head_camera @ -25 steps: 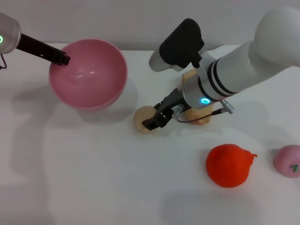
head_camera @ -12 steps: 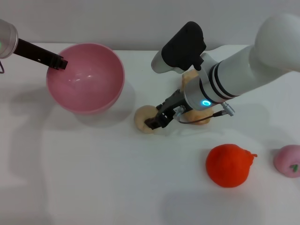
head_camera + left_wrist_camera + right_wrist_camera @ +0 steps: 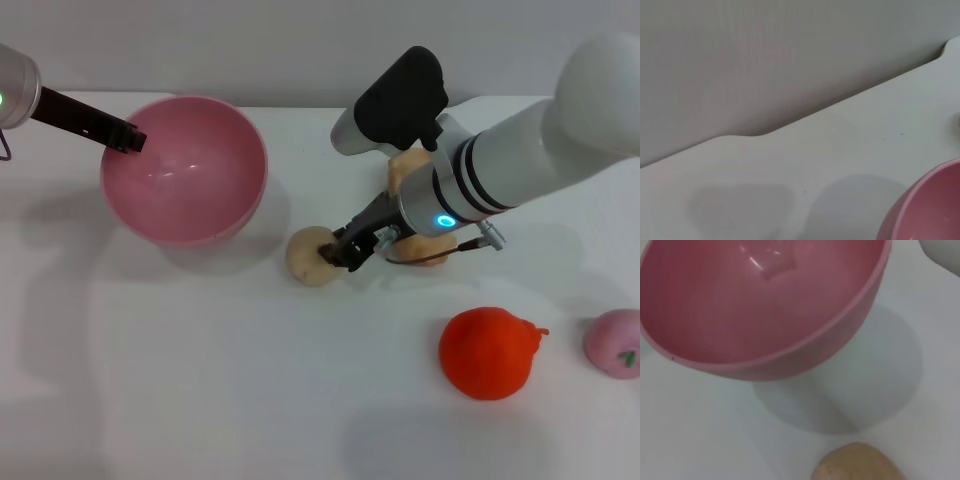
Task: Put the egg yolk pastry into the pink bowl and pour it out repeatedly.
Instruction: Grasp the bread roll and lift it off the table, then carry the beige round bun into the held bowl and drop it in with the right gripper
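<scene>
The pink bowl (image 3: 185,170) is at the back left, raised a little over its shadow and tilted. My left gripper (image 3: 125,138) is shut on its left rim. The bowl also shows in the left wrist view (image 3: 930,210) and in the right wrist view (image 3: 765,305). The egg yolk pastry (image 3: 308,256), a small beige ball, lies on the white table just right of the bowl. It also shows in the right wrist view (image 3: 857,462). My right gripper (image 3: 338,250) is low at the pastry's right side, touching it.
A crusty bread (image 3: 405,165) lies behind my right arm, mostly hidden. An orange-red round fruit (image 3: 487,352) sits at the front right. A small pink fruit with a green mark (image 3: 615,343) is at the right edge. The wall runs behind the table's back edge (image 3: 805,120).
My left gripper and the bowl have shifted slightly left and the bowl has tilted a little. My right gripper has crept back and to the right along the pastry. The pastry has stayed put.
</scene>
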{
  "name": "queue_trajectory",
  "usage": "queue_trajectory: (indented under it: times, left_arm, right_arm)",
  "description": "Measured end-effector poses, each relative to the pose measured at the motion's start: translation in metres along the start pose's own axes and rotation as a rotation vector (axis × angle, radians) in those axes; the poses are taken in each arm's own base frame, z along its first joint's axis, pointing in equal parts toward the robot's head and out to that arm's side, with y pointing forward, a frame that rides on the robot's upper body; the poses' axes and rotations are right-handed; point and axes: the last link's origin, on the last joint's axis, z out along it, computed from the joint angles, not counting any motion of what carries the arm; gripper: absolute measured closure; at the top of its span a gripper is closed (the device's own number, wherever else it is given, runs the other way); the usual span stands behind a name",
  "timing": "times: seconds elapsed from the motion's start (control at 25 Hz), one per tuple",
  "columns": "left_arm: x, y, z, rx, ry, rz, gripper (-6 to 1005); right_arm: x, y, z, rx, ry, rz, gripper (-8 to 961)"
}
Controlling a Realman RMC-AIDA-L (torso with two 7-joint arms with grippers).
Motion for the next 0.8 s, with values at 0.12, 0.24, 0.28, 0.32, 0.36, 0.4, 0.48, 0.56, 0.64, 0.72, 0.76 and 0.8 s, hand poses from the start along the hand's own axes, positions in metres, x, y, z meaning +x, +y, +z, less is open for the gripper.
queue_trajectory:
  times: [0.12, 0.24, 0.28, 0.32, 0.36, 0.4, 0.48, 0.56, 0.64, 0.72, 0.76, 0.8]
  left_arm:
    - [0.0, 0.0, 0.0, -0.001, -0.001, 0.002, 957]
    - [0.0, 0.001, 0.0, -0.003, -0.004, 0.004, 957]
    - [0.0, 0.002, 0.0, -0.004, -0.005, 0.006, 957]
    - [0.001, 0.002, 0.0, -0.006, -0.006, 0.007, 957]
    - [0.001, 0.002, 0.0, -0.007, -0.007, 0.007, 957]
    - [0.001, 0.002, 0.0, -0.008, -0.008, 0.008, 957]
    - [0.001, 0.003, 0.0, -0.012, -0.011, 0.01, 957]
    - [0.001, 0.005, 0.0, -0.018, -0.016, 0.013, 957]
    - [0.002, 0.007, 0.0, -0.027, -0.023, 0.017, 957]
    - [0.002, 0.009, 0.001, -0.032, -0.028, 0.021, 957]
    - [0.002, 0.011, 0.002, -0.038, -0.033, 0.025, 957]
    - [0.002, 0.011, 0.002, -0.038, -0.033, 0.025, 957]
  right_arm:
    - [0.001, -0.001, -0.003, 0.0, -0.022, 0.017, 675]
    - [-0.003, -0.007, -0.016, -0.003, -0.089, 0.058, 741]
    - [-0.003, -0.007, -0.016, -0.003, -0.089, 0.058, 748]
    - [-0.004, -0.01, -0.022, -0.002, -0.113, 0.073, 755]
    - [-0.005, -0.013, -0.026, 0.002, -0.129, 0.079, 763]
    - [-0.005, -0.017, -0.033, 0.008, -0.146, 0.089, 771]
    - [-0.007, -0.026, -0.049, 0.031, -0.186, 0.101, 787]
    - [-0.011, -0.035, -0.07, 0.067, -0.232, 0.091, 805]
    - [-0.019, -0.04, -0.096, 0.112, -0.301, 0.072, 823]
    - [-0.027, -0.04, -0.123, 0.148, -0.37, 0.043, 851]
    - [-0.032, -0.039, -0.135, 0.163, -0.402, 0.025, 865]
    - [-0.037, -0.036, -0.149, 0.179, -0.437, 0.001, 869]
